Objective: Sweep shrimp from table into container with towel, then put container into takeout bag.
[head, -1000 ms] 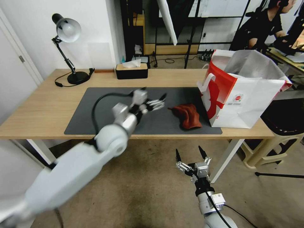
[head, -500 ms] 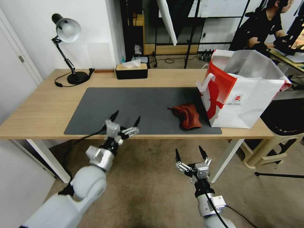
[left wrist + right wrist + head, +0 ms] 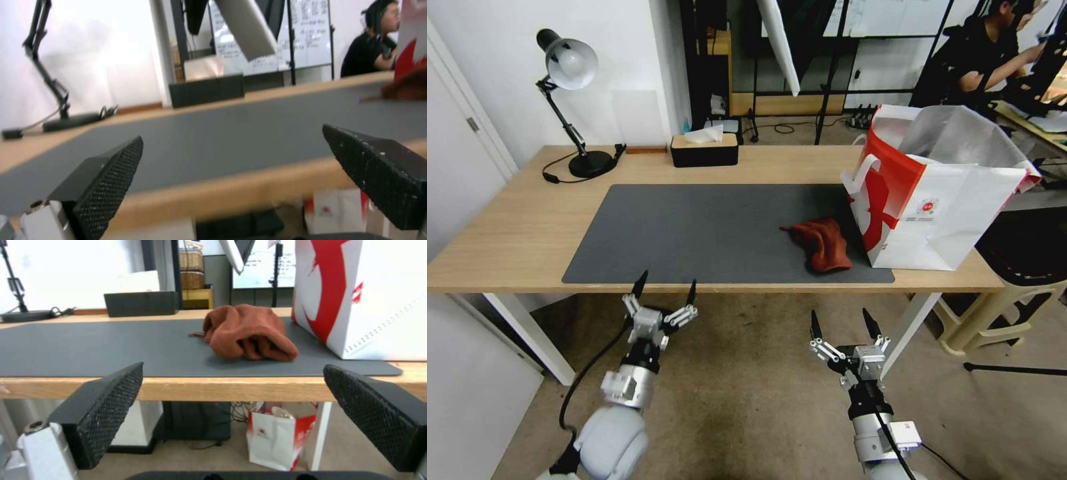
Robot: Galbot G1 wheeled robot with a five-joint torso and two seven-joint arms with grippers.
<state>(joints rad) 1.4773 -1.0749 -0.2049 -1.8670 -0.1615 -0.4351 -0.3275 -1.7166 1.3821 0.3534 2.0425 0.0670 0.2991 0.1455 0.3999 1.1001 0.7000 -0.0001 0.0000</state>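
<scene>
Towel unmoved; left pincer withdrew to table's front edge.

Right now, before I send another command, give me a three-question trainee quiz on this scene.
1. True or false: the left tool is shut on the towel.
2. The takeout bag stands: A) beside the lamp, B) beside the towel, C) on the floor.
3. Fill in: both tools hang near the ___ edge.

Key: 1 false, it hangs open and empty; 2 B; 3 table. The right tool is open too.
</scene>
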